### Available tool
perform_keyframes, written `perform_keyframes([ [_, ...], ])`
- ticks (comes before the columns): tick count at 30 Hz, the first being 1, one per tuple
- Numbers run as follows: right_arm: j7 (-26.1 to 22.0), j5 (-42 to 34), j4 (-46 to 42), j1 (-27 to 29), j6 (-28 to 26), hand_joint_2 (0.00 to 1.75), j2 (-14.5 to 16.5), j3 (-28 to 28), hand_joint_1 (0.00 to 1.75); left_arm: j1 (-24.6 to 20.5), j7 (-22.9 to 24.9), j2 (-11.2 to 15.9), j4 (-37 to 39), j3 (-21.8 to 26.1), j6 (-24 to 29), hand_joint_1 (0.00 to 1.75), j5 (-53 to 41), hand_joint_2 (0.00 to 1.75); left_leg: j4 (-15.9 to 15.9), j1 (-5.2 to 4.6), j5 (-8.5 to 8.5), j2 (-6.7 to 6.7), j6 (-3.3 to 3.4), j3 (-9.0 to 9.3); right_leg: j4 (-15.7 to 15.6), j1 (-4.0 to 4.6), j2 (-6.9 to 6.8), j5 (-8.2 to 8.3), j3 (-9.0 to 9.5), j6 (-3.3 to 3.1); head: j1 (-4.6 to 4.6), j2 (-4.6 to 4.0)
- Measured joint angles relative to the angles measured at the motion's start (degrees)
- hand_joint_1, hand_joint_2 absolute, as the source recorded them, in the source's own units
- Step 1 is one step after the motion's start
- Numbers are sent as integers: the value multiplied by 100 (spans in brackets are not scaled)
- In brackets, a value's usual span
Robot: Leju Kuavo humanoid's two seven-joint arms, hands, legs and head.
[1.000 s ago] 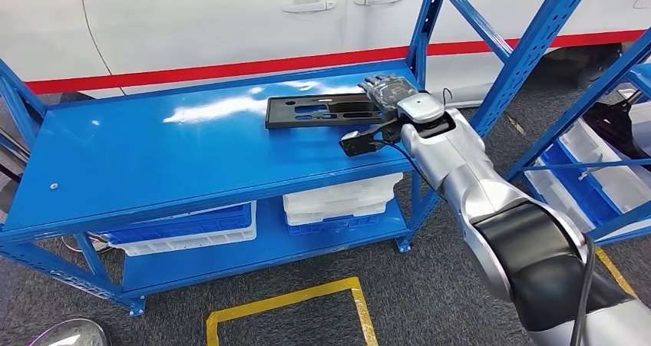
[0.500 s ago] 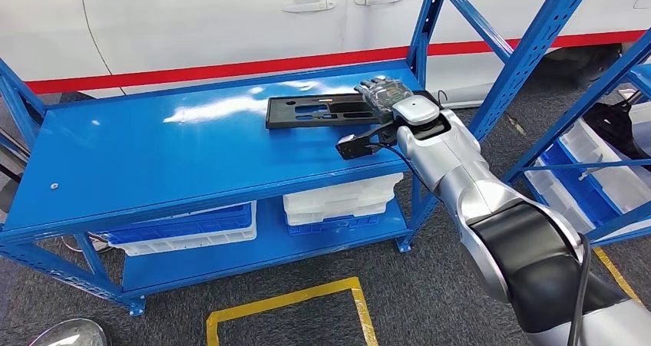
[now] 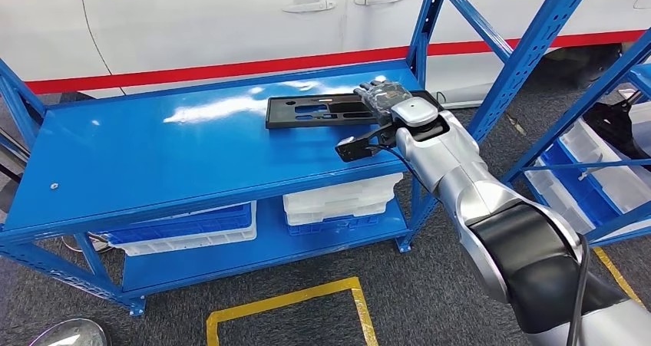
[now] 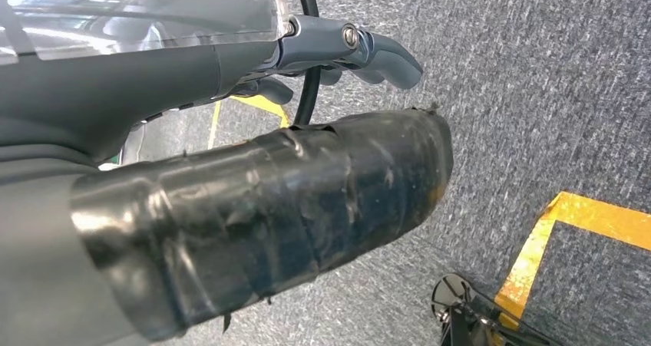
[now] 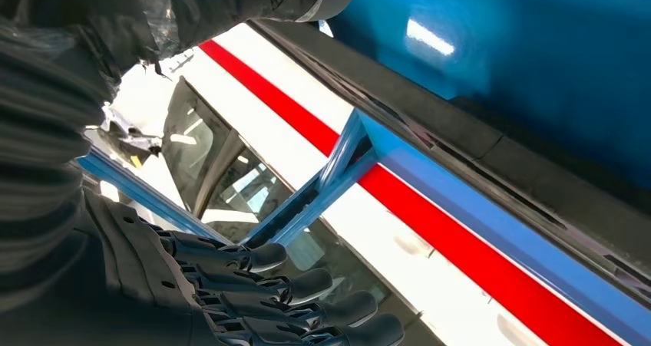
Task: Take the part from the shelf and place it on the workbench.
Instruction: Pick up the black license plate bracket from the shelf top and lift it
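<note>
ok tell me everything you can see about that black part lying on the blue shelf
The black part is a long, flat, matte plate, plastic by its look, with several slots and cut-outs through it. It lies flat on the top level of the blue shelf, near the back right corner, lengthwise along the back edge. The right hand is over its right end, fingers extended; whether it touches or grips the part cannot be told.

right hand covering the black part's right end, grip on it unclear
</note>
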Motion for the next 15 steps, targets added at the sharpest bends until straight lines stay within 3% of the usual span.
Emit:
perform_keyframes([
  [9, -13, -7, 2, 3, 6, 175, 16, 26, 0, 1, 68, 16, 0, 0, 21, 0, -66, 0, 6, -25, 7, -1, 11, -9, -10, -25, 0, 20, -2, 28, 0, 0],
  [15, -13, -17, 7, 5, 28, 175, 33, 52, 0, 2, 86, 36, 0, 0, -14, 0, -57, 0, 24, -66, 45, -9, 70, -40, -43, -64, -2, 75, -4, 111, 0, 0],
])
